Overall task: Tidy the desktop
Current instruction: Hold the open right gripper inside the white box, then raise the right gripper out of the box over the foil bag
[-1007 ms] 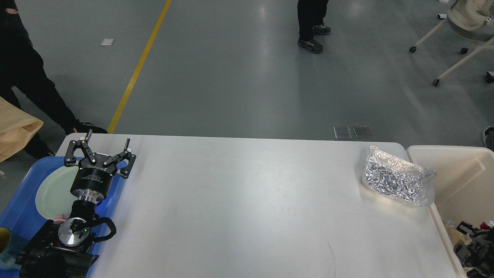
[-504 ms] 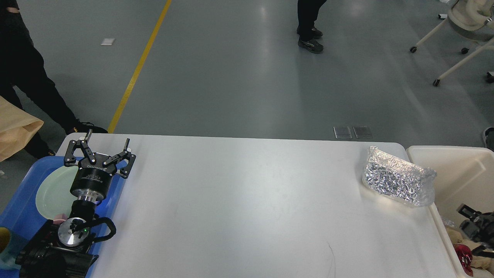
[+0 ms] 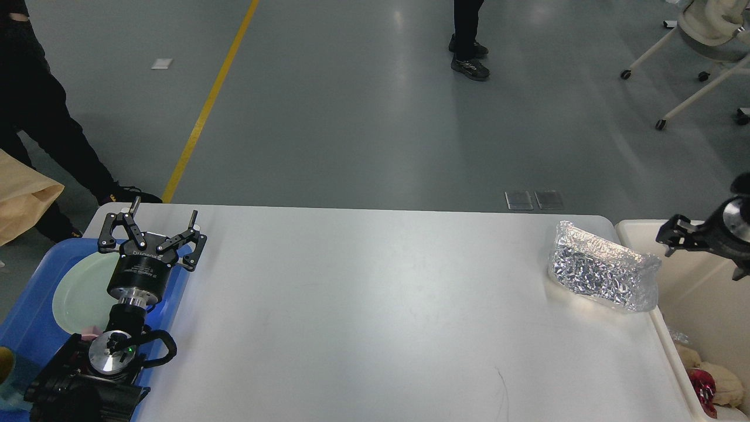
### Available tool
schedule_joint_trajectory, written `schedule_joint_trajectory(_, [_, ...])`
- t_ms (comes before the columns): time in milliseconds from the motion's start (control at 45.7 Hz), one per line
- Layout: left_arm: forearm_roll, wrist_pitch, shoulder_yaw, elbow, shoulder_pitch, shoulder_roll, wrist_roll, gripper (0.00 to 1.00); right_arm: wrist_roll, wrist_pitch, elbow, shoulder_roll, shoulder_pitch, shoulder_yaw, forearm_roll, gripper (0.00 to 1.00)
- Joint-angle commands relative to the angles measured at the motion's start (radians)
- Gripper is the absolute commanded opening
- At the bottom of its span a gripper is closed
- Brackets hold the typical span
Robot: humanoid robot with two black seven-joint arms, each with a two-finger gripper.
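Your left gripper hangs wide open and empty at nine o'clock, over the desktop edge. Your right gripper at three o'clock is open, beside the crumpled foil bag.

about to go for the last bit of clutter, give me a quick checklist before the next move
1. Target found: foil bag lies on the desktop near its right edge: ok.
2. Left gripper empty, fingers apart: ok.
3. Right gripper open: ok.
4. Right gripper beside the bag, above the cream bin: ok.
5. Bin has room for the bag: ok.
6. Left arm parked over the blue tray, away from the bag: ok.
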Motion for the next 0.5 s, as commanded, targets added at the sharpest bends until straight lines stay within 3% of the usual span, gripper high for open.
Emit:
schedule_joint_trajectory(0, [0.0,0.0,0.0,0.0,0.0,0.0,0.0,0.96,0.0,0.193,0.079,0.082,0.224,-0.045,0.001,1.0])
schedule_joint_trajectory(285, [0.0,0.0,0.0,0.0,0.0,0.002,0.0,0.96,-0.001,0.269,0.499,0.1,0.764,-0.053,0.001,1.0])
schedule_joint_trajectory(482, [0.0,0.0,0.0,0.001,0.0,0.002,0.0,0.96,0.0,0.266,0.718,0.128,0.981,-0.048,0.004,1.0])
